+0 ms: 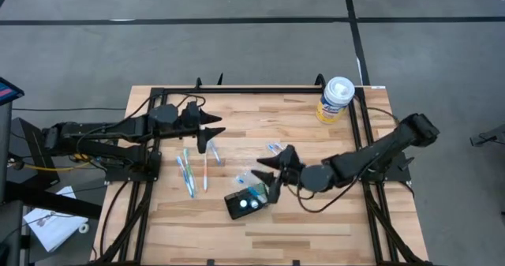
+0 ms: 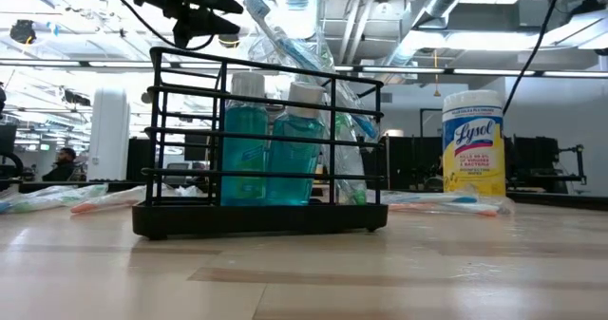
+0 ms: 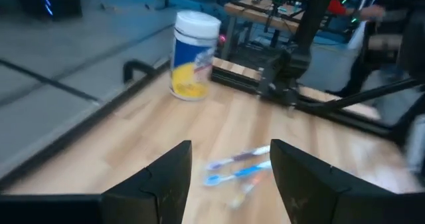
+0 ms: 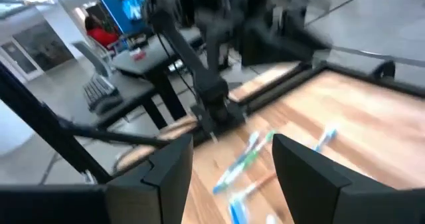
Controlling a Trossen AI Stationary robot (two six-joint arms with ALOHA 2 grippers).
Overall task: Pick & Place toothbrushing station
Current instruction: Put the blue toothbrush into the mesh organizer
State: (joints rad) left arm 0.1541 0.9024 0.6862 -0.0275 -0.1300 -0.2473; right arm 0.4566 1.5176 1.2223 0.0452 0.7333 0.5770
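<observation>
The toothbrushing station (image 1: 246,201) is a black wire holder (image 2: 261,149) with two teal bottles and bagged brushes in it. It stands on its base near the table's front middle. My right gripper (image 1: 271,177) hangs just beside and above the station's right end and touches nothing. Its fingers are open, and the right wrist view (image 4: 232,157) shows nothing between them. My left gripper (image 1: 211,132) hovers over the table's left-centre, open and empty (image 3: 230,164), pointing toward the right.
A white-and-yellow wipes canister (image 1: 335,99) stands at the far right corner (image 2: 473,144). Loose toothbrushes lie left of centre (image 1: 189,171) and near the middle (image 1: 276,148). A black frame rail (image 1: 260,89) runs along the table's edges.
</observation>
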